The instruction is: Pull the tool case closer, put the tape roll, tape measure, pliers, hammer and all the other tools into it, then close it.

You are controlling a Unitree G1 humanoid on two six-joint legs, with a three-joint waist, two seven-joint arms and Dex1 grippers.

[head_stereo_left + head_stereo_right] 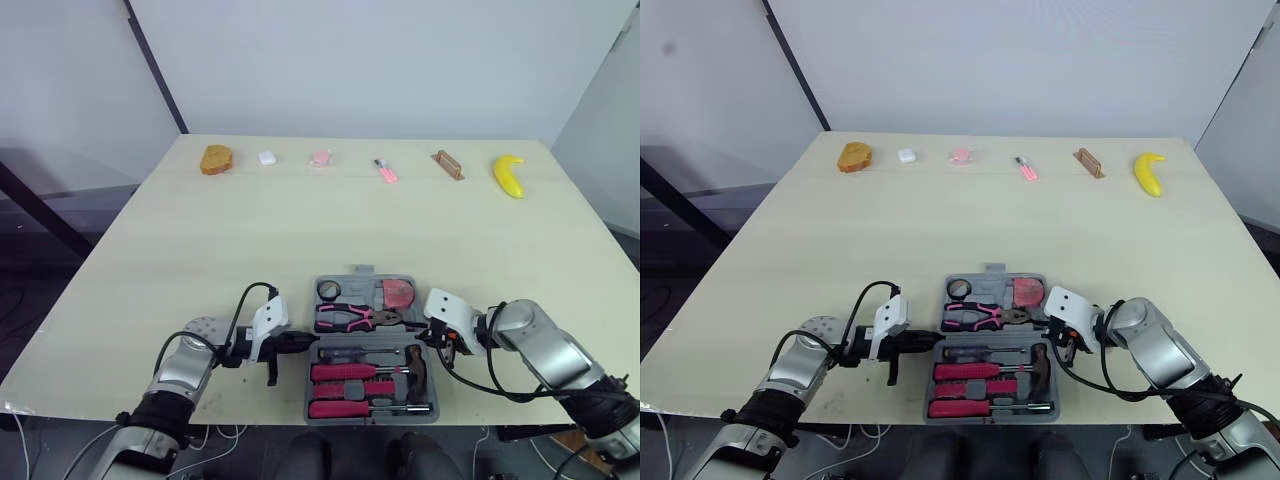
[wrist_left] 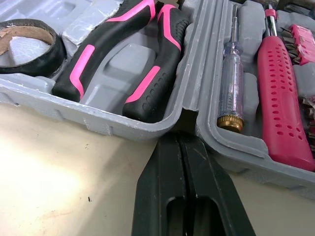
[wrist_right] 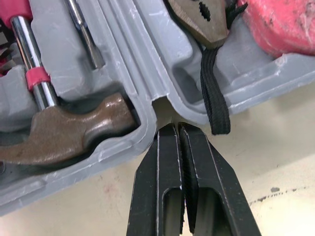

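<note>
The tool case (image 1: 358, 288) lies open at bottom centre of the head view, near the front edge of the table (image 1: 300, 220). The pliers (image 1: 345, 318), hammer (image 3: 69, 130), tape roll (image 2: 29, 46) and tape measure (image 1: 397, 294) are bedded inside. My left pincer (image 2: 181, 140) and right pincer (image 3: 178, 129) are both closed on nothing, tips at the hinge notches. I judge closing comes next: lift the far half evenly from both sides, minding the black strap (image 3: 211, 93) drooping over the rim.
</note>
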